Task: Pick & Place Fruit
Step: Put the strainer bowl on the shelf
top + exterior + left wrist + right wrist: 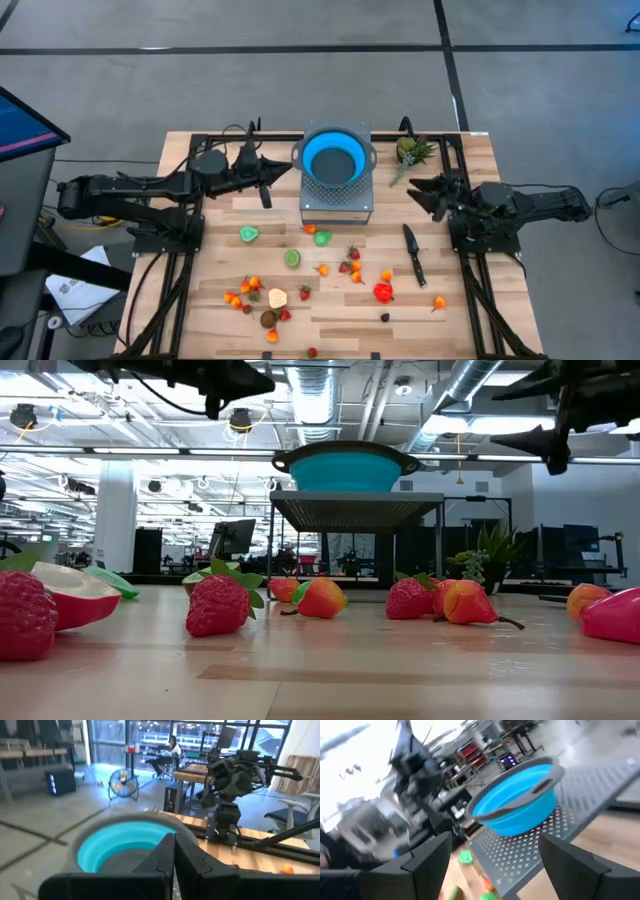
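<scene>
Toy fruit scattered on the near half of the table, both arms raised at the far end.

The fruit, roughly twenty small red, orange, green and pale pieces, lies loose, with bare wood around the edges. One blue bowl sits on a grey perforated stand. The left gripper, clenched and empty, hangs beside the bowl; the right gripper is spread wide. One black knife lies right.

Grey floor had dark seams; ceiling ducts ran overhead, a fan stood near glass walls.
</scene>
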{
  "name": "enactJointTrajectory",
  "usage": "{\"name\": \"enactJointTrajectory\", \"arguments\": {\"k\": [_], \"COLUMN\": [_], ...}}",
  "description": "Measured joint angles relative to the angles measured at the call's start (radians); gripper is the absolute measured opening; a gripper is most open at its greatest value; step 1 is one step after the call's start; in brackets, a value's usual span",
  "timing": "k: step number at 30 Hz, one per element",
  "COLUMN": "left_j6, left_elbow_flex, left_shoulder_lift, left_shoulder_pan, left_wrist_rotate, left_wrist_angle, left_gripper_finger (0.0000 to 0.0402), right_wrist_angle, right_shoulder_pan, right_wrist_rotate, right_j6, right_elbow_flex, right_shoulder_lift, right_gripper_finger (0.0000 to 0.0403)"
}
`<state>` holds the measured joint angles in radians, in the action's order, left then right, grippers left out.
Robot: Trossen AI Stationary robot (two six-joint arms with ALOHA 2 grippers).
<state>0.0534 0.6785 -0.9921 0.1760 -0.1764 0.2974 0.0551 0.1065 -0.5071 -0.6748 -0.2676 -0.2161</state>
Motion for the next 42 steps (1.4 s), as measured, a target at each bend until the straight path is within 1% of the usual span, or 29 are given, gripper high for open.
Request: {"name": "enactJointTrajectory", "arguments": {"k": [3, 6, 9, 13, 14, 17, 20, 26, 32, 37, 42], "left_j6": [-0.043, -0.055, -0.083, -0.189, -0.212, -0.251, -0.255, -0.254, -0.252, -0.252, -0.252], "left_elbow_flex": [0.0, 0.0, 0.0, 0.0, 0.0, -0.023, -0.076, -0.163, -0.193, -0.198, -0.198], "left_shoulder_lift": [0.013, 0.012, 0.012, 0.043, 0.06, 0.125, 0.21, 0.348, 0.398, 0.395, 0.394], "left_shoulder_pan": [-0.001, -0.001, -0.001, 0.002, 0.006, 0.016, 0.029, 0.028, 0.028, 0.028, 0.028], "left_wrist_rotate": [-0.001, -0.028, -0.051, -0.069, -0.069, -0.07, -0.07, -0.07, -0.07, -0.069, -0.069], "left_wrist_angle": [0.003, 0.005, 0.004, 0.006, 0.0, -0.002, -0.005, -0.003, -0.001, -0.002, -0.002], "left_gripper_finger": [0.0001, 0.0001, 0.0001, 0.0001, 0.0001, 0.0001, 0.0001, 0.0001, 0.0001, 0.0001, 0.0001], "right_wrist_angle": [0.0, -0.013, -0.078, -0.189, -0.218, -0.3, -0.374, -0.559, -0.721, -0.854, -0.852], "right_shoulder_pan": [-0.049, -0.088, -0.12, -0.169, -0.183, -0.232, -0.278, -0.349, -0.413, -0.418, -0.435], "right_wrist_rotate": [0.01, 0.019, 0.039, 0.039, 0.045, 0.111, 0.166, 0.23, 0.281, 0.312, 0.382], "right_j6": [-0.1, -0.175, -0.224, -0.286, -0.298, -0.358, -0.418, -0.517, -0.586, -0.59, -0.577], "right_elbow_flex": [0.0, 0.0, 0.0, -0.001, -0.001, -0.001, -0.001, 0.0, -0.001, -0.028, -0.11], "right_shoulder_lift": [-0.017, -0.061, -0.12, -0.231, -0.258, -0.342, -0.443, -0.627, -0.777, -0.896, -0.991], "right_gripper_finger": [0.0285, 0.0277, 0.0269, 0.0258, 0.0256, 0.025, 0.0242, 0.0219, 0.0193, 0.0174, 0.016]}}
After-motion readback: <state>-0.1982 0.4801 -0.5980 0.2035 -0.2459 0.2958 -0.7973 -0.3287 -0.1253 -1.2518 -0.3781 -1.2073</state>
